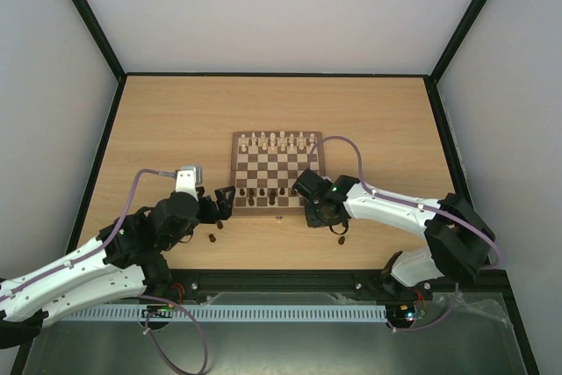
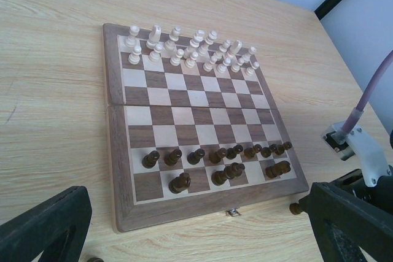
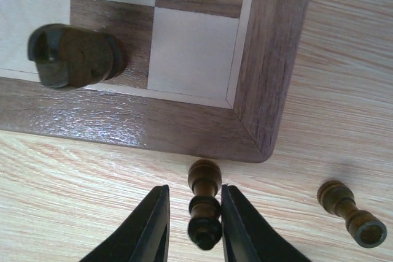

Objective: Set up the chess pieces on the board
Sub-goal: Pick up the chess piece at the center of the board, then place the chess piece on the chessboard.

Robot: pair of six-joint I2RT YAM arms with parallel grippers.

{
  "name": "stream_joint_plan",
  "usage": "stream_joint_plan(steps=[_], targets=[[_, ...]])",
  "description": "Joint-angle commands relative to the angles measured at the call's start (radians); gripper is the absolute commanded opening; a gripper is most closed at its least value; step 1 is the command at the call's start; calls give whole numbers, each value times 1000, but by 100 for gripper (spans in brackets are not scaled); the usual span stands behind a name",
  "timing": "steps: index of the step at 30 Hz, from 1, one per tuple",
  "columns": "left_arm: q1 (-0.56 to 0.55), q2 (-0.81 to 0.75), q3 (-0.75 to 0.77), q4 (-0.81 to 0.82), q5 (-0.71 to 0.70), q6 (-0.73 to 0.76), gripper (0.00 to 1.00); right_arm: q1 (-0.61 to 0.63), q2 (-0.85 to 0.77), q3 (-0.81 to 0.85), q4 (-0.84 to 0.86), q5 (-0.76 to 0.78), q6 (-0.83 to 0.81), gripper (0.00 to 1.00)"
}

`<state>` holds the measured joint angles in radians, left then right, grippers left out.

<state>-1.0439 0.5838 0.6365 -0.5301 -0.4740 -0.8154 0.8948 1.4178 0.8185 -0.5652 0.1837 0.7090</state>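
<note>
Chess set partly laid out, one dark piece framed by the right fingers.
At lower left of the top view the left fingers stand wide apart beside the board. On it, cream pieces fill the far rows and dark pieces the near rows. Off its near right corner the right fingers flank a dark piece on the worktop; whether they clamp it I cannot tell. A loose dark piece lies further right.

The left arm and right arm are white shells linked by black joints. A lilac cable loops back from behind each gripper. The left gripper has chunky matte black fingers; the right gripper has the same kind.
</note>
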Motion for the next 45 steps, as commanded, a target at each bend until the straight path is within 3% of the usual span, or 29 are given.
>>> stream_joint_plan(steps=[1, 8, 16, 26, 45], targets=[[3, -13, -5, 10, 1, 9, 99, -5, 16, -18, -18, 2, -3, 21], [2, -17, -8, 16, 3, 13, 99, 3, -13, 27, -48, -41, -17, 9], [3, -13, -8, 16, -1, 12, 99, 96, 59, 203, -124, -14, -29, 9], [2, -14, -5, 5, -9, 3, 99, 96, 245, 420, -154, 18, -126, 10], [0, -13, -5, 5, -12, 2, 99, 40, 370, 499, -129, -22, -196, 11]])
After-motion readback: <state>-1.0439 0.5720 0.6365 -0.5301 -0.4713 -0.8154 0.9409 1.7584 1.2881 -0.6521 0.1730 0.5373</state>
